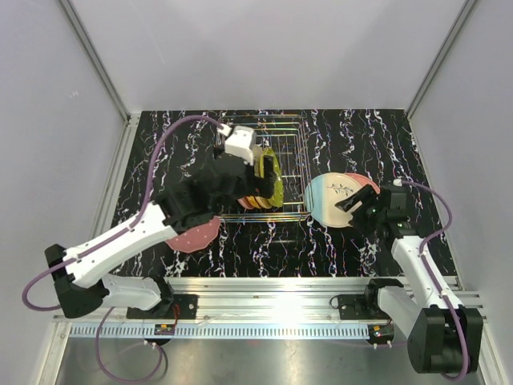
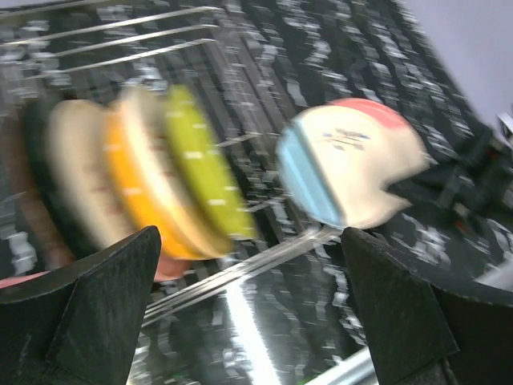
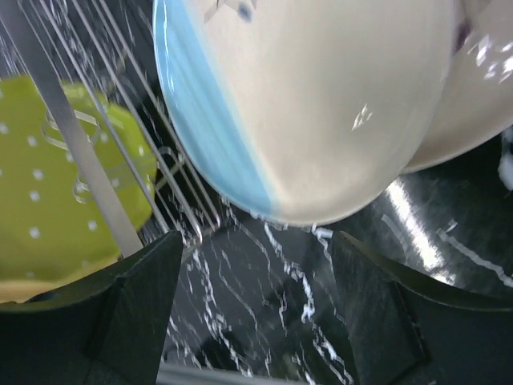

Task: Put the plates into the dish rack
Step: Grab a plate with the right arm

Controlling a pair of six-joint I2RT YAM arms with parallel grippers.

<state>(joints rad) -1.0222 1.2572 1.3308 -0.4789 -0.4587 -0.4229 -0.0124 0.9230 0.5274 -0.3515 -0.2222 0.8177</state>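
Observation:
The silver wire dish rack (image 1: pixel 282 136) stands mid-table with several plates upright in it: yellow-green (image 1: pixel 273 183), orange (image 2: pixel 132 200), cream (image 2: pixel 76 176) and black (image 2: pixel 34 152). My left gripper (image 1: pixel 258 166) hovers over these, open and empty (image 2: pixel 252 313); its view is blurred. A cream plate with a light blue band (image 1: pixel 330 199) rests just right of the rack, overlapping a red-rimmed plate (image 1: pixel 370 184). At its right edge my right gripper (image 1: pixel 353 202) stands open (image 3: pixel 256 305), holding nothing. A pink plate (image 1: pixel 195 235) lies flat under my left arm.
The black marbled table (image 1: pixel 377 144) is bounded by grey walls on three sides. An aluminium rail (image 1: pixel 272 289) with both arm bases runs along the near edge. Rack wires (image 3: pixel 144 144) stand close to my right gripper's left finger.

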